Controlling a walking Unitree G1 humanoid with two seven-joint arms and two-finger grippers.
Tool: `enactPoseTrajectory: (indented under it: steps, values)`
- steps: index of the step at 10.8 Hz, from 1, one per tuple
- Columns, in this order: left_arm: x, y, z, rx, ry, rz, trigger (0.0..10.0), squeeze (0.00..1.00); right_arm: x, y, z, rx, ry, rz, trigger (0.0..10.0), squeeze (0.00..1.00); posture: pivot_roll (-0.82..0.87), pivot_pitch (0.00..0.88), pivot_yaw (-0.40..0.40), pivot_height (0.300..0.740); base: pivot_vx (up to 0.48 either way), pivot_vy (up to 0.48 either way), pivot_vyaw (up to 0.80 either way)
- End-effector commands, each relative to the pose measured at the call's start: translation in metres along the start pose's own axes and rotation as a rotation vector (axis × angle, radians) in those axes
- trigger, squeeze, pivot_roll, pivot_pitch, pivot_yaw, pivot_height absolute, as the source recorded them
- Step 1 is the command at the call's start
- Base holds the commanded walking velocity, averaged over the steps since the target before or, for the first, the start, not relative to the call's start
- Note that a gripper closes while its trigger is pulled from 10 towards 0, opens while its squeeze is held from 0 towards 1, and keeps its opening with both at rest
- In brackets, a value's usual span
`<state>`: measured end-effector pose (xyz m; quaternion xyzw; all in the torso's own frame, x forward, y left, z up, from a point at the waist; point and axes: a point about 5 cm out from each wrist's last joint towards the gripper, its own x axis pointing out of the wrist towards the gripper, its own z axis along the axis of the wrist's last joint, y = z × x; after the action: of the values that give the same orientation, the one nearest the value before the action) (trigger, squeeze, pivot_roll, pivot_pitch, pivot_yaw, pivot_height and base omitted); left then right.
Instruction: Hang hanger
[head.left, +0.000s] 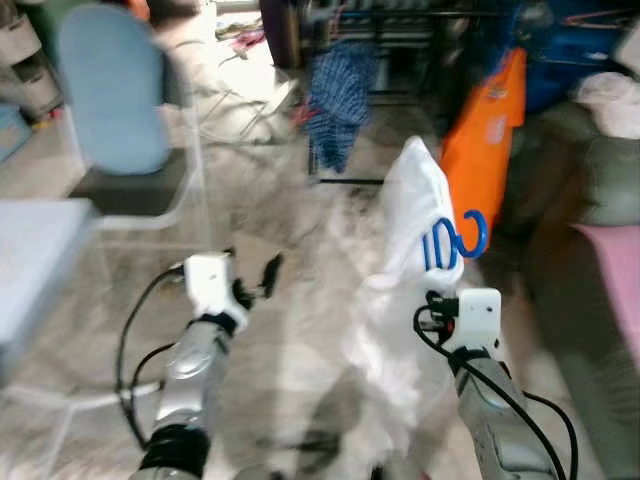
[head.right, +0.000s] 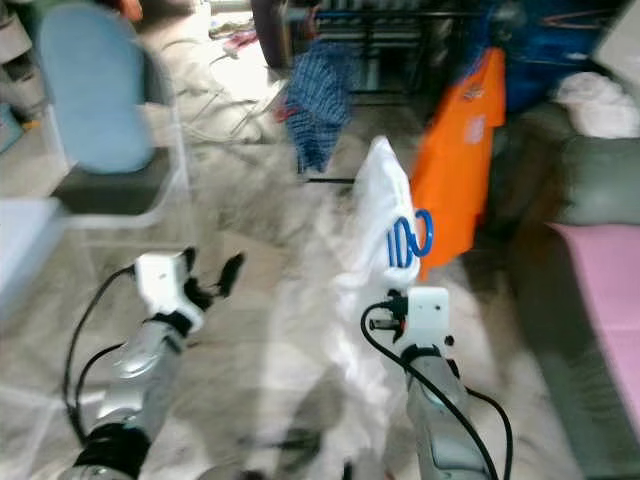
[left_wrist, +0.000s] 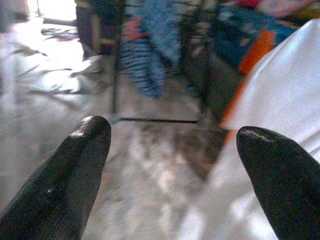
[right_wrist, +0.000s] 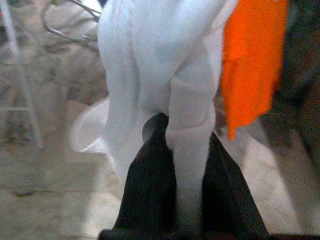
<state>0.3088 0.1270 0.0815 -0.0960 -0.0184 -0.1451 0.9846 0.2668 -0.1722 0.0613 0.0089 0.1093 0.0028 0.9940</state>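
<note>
My head views are blurred, but I can read the scene: the right gripper sits right of centre in the frame, raised in front of me and clamped on a white garment that carries a blue hanger, its hook curling out at the garment's right edge. The right wrist view adds what the head views cannot: both black fingers pinch a fold of white cloth between them, so that gripper is narrow and holding the garment. The left gripper hovers at lower left of centre over the pale floor, and the left wrist view shows its two fingers spread wide with nothing between them, the white cloth just beside one finger. Across the top of the frame I see a dark clothes rack with a blue checked garment hanging at upper centre and an orange shirt at upper right, just behind the white garment. A light blue chair stands at upper left.
</note>
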Motion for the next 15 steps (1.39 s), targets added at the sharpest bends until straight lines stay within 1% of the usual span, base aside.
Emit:
enactPoseTrajectory:
  steps: [1, 2, 4, 5, 7, 9, 15]
  values:
    - [-0.0005, -0.0037, -0.0028, 0.004, 0.012, -0.011, 10.0, 0.0, -0.002, -0.0032, 0.0012, -0.004, -0.008, -0.011, 10.0, 0.0, -0.15, 0.166, 0.025, 0.74, 0.386, 0.0, 0.0]
    - [-0.0001, -0.005, -0.0031, 0.002, 0.013, -0.013, 10.0, 0.0, -0.0023, -0.0019, 0.0006, -0.004, -0.005, -0.007, 10.0, 0.0, -0.15, 0.166, 0.025, 0.74, 0.382, 0.0, 0.0]
    - [0.0023, -0.0073, -0.0038, -0.006, 0.015, -0.018, 10.0, 0.0, -0.0037, 0.0013, -0.0002, 0.001, -0.005, 0.006, 10.0, 0.0, -0.15, 0.145, 0.026, 0.74, 0.364, 0.274, 0.0]
    - [0.0029, -0.0074, -0.0039, -0.007, 0.016, -0.018, 10.0, 0.0, -0.0043, 0.0019, -0.0008, 0.001, -0.004, 0.009, 10.0, 0.0, -0.15, 0.141, 0.027, 0.74, 0.356, 0.296, 0.48]
    - [0.0028, -0.0068, -0.0065, -0.006, 0.03, -0.022, 10.0, 0.0, -0.0056, 0.0022, -0.0072, 0.009, 0.016, 0.003, 10.0, 0.0, -0.15, 0.123, 0.032, 0.74, 0.345, 0.326, 0.0]
    - [0.0024, -0.0062, -0.0081, -0.004, 0.04, -0.026, 10.0, 0.0, -0.0058, 0.0047, -0.0085, 0.009, 0.018, 0.003, 10.0, 0.0, -0.15, 0.103, 0.037, 0.74, 0.313, 0.313, 0.0]
    - [0.0024, -0.0062, -0.0081, -0.004, 0.04, -0.026, 10.0, 0.0, -0.0058, 0.0047, -0.0085, 0.009, 0.018, 0.003, 10.0, 0.0, -0.15, 0.103, 0.037, 0.74, 0.304, 0.304, 0.0]
